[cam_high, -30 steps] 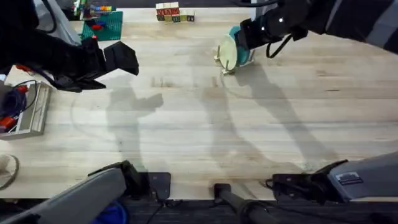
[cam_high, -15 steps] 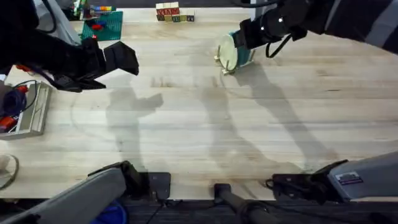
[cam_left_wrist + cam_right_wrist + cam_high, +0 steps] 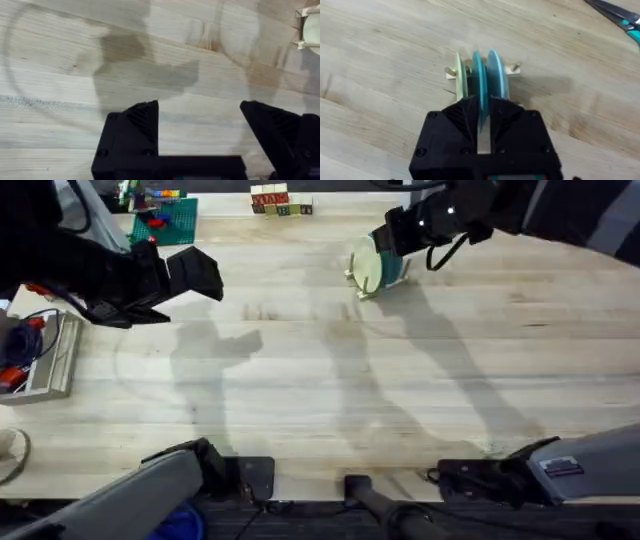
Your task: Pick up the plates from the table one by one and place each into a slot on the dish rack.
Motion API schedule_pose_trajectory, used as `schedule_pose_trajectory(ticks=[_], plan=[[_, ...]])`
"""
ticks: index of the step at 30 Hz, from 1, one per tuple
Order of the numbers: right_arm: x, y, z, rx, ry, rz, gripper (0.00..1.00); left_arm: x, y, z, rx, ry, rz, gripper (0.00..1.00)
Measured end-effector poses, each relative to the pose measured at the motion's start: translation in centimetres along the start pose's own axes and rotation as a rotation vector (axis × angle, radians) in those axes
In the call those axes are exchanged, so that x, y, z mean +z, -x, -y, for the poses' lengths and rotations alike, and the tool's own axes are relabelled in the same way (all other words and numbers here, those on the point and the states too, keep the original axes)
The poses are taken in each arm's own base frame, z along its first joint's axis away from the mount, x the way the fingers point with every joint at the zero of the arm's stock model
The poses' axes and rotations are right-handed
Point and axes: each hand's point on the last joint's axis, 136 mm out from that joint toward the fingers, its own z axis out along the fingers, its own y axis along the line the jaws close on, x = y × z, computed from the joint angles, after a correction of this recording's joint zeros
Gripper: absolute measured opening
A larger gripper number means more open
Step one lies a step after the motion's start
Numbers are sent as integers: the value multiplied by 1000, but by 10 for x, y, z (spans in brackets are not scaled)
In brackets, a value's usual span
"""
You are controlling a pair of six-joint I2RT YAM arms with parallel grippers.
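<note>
The bright blue plate [image 3: 480,75] stands on edge in the middle slot of the dish rack [image 3: 451,73], at the far side of the table [image 3: 330,390] just right of centre. The right gripper [image 3: 483,120] is directly over it, its jaws opening around the plate's upper rim. A cream plate [image 3: 461,80] stands in the slot on one side and a pale blue plate [image 3: 496,72] in the slot on the other, both upright and close beside the middle one without clearly touching it.

These look like thin, stiff plastic discs: light, smooth and likely slippery, hardly fragile. A pinch across the rim at the top seems the sensible hold, since the flat faces offer nothing to grip once a plate is upright. The rack is small and light too, so a sideways drag on release could tip it or knock a neighbour.

Count: three plates, all in the rack, none lying on the table; one rack.

The left gripper [image 3: 200,125] hangs over bare wood at the table's left, well apart from the rack, jaws spread wide and holding nothing. At the far edge sit a green baseplate [image 3: 165,220] and a row of letter blocks [image 3: 280,200]
</note>
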Motion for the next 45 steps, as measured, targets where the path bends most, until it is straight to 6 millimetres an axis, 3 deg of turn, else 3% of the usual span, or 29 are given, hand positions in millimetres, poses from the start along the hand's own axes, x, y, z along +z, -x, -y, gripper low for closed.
schedule_pose_trajectory(ticks=[9,11,15,18,20,21,23,24,33,45], plan=[[-7,3,0,1,1,13,207,0,0,0,0,0,0,995],[-17,8,0,2,3,36,247,0,0,0,0,0,0,995],[-50,18,1,8,8,93,441,0,0,0,0,0,0,995],[-72,24,2,10,10,132,487,0,0,0,0,0,0,995],[-85,28,2,12,11,161,572,0,0,0,0,0,0,995],[-92,30,3,10,12,177,655,0,0,0,0,0,1,995],[-106,34,3,0,13,208,920,0,0,0,0,0,0,994],[-113,36,4,-10,12,226,973,0,0,0,0,0,0,994],[-179,46,6,-42,11,368,992,0,0,0,0,0,0,995],[-197,12,9,-50,9,283,994,0,0,0,0,0,0,995]])
